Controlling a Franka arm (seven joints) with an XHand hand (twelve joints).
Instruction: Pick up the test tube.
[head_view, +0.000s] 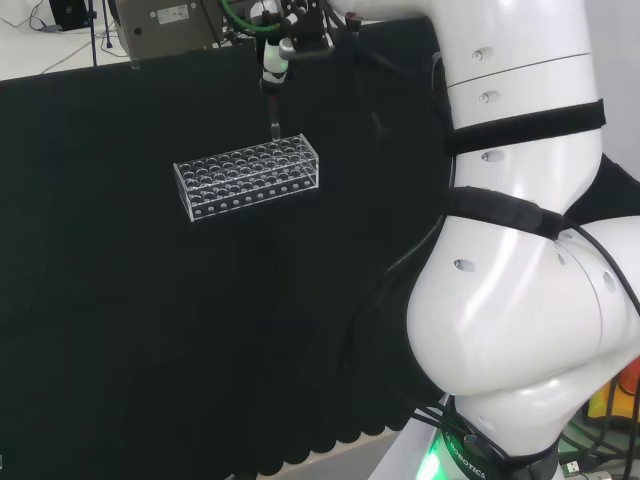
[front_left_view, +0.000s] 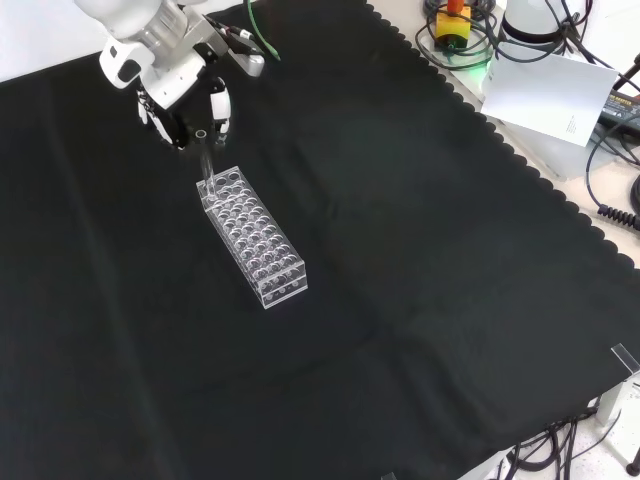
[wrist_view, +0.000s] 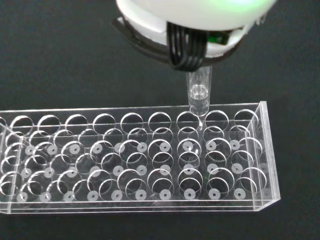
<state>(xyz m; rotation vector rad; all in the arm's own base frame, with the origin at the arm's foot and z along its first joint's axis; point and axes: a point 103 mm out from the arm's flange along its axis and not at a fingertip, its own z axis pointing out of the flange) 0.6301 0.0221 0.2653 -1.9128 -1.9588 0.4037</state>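
Observation:
A clear test tube (wrist_view: 199, 95) hangs upright in my hand (front_left_view: 185, 100), whose fingers are pinched on its upper part. Its lower end hovers at the long rear edge of the clear plastic rack (wrist_view: 150, 160). In the front view the test tube (front_left_view: 206, 155) points down at the far end of the rack (front_left_view: 255, 240). In the head view the hand (head_view: 277, 55) holds the test tube (head_view: 273, 120) above the right rear part of the rack (head_view: 250, 175). The rack's holes look empty.
The black cloth (front_left_view: 420, 260) covers the bench around the rack. A grey box (head_view: 165, 25) stands beyond the cloth's far edge in the head view. Cables, a paper sheet (front_left_view: 545, 95) and an orange item lie off the cloth at the front view's top right.

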